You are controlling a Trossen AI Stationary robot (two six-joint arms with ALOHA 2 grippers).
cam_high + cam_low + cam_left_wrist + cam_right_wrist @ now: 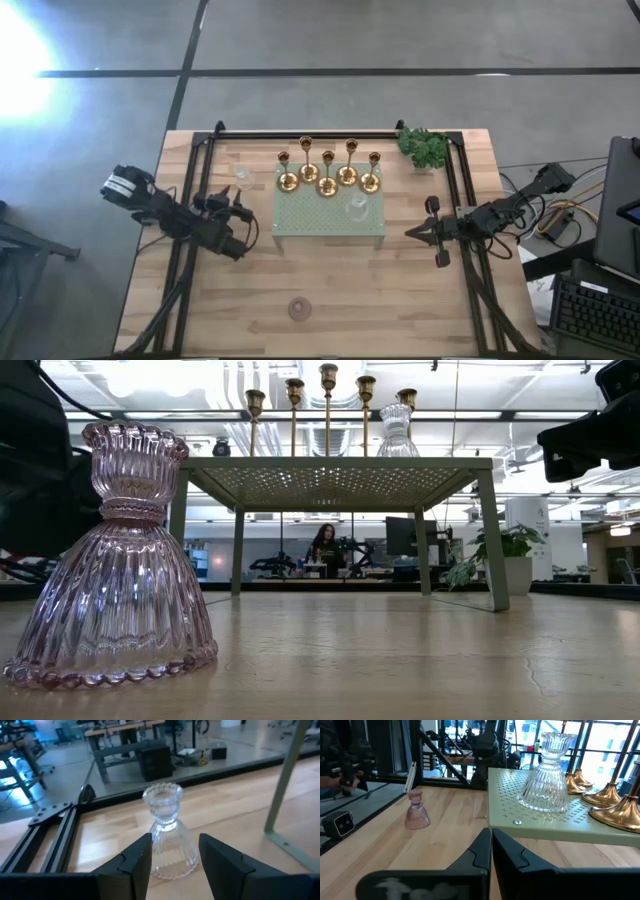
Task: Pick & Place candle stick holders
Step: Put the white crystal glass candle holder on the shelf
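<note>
Five brass candle stick holders (pixel 327 172) stand in a row on the far part of the pale green perforated tray (pixel 300 215). A clear glass holder (pixel 357 207) stands on the tray nearer its right side. A second clear glass holder (pixel 167 836) stands upright on the wood left of the tray (pixel 243 176). My left gripper (pixel 175 840) is open and low, just short of this holder. A pinkish glass holder (pixel 299 309) stands near the front edge. My right gripper (pixel 490 845) is shut, right of the tray, empty.
Black frame rails (pixel 192 190) run along the table's left and right sides. A green potted plant stands at the far right corner. The tray stands on thin legs (pixel 491 540). Bare wood lies between the tray and the pinkish holder.
</note>
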